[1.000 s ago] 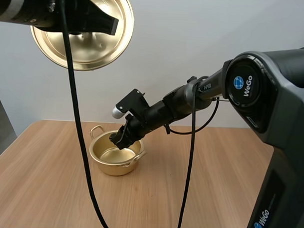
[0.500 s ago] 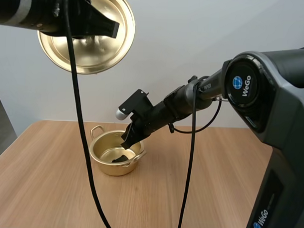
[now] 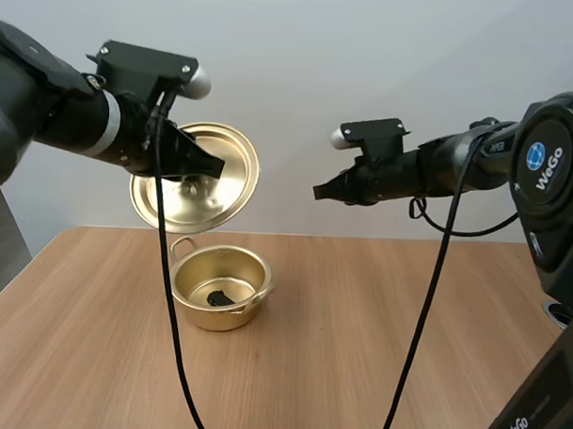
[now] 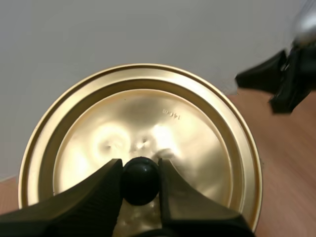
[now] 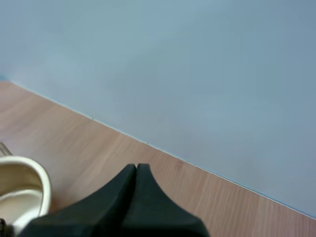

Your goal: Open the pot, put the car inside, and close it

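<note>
Left gripper (image 4: 140, 178) pinches the lid (image 4: 197, 143) by its knob (image 4: 140, 170), ready to cover the pot (image 3: 208, 317) and car (image 3: 219, 297) below it; right gripper (image 5: 137, 173) empty, fingers together

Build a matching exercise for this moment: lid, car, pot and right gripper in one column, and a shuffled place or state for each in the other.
Column one:
1. lid
2. car
3. pot
4. right gripper

Column two:
A. lies inside the pot
B. shut on nothing, raised well off the table
C. held in the air, its knob pinched by the left gripper
D. stands open on the table

Pairs: 1-C, 2-A, 3-D, 4-B
</note>
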`<state>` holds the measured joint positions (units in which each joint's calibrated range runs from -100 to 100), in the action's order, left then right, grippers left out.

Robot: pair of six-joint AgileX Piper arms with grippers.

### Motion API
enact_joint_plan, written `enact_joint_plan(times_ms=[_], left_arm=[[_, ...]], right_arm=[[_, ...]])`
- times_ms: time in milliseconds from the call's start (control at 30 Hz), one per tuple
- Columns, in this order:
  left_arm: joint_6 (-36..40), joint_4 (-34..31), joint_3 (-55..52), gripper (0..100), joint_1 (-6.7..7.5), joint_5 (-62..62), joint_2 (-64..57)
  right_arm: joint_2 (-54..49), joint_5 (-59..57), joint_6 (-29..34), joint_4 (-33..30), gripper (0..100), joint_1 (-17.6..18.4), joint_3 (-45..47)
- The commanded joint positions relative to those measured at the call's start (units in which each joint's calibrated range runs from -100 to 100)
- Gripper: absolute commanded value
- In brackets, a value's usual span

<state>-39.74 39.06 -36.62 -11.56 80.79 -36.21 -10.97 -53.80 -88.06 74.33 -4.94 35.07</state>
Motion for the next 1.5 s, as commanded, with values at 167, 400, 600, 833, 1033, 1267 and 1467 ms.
enact_joint_plan(times_ms=[167,400,600,833,1033,1267,1467], left_arm=[[-7.58,-3.6,0.01,0,3.5,0.67,14.58],[-4.29,-13.06,0.01,0,7.6,-5.21,20.5],[-4.85,-13.36,0.14,0,7.6,-5.32,23.89],[-6.36,-10.99,0.14,0,7.6,-5.55,28.74],[-7.05,-10.15,0.14,0,7.6,-8.07,30.39],[-7.15,-9.97,0.14,0,7.6,-8.58,33.07],[-7.6,-7.72,0.14,12,7.6,-8.4,34.88]], right_arm=[[-6.41,-46.2,0.79,3.25,0,-23.79,3.66],[-11.6,-46.2,0.45,-3.1,0,-28.58,7.39],[-12.8,-46.2,-0.61,-3.39,0,-29.59,10.69],[-13.05,-46.2,-1.57,-3.39,0,-29.59,14.81],[-13.05,-46.2,-2.09,-3.48,0,-29.59,14.96],[-13.05,-46.2,-2.09,-3.48,0,-29.59,14.96],[-13.05,-46.2,-2.09,-3.48,0,-29.59,14.96]])
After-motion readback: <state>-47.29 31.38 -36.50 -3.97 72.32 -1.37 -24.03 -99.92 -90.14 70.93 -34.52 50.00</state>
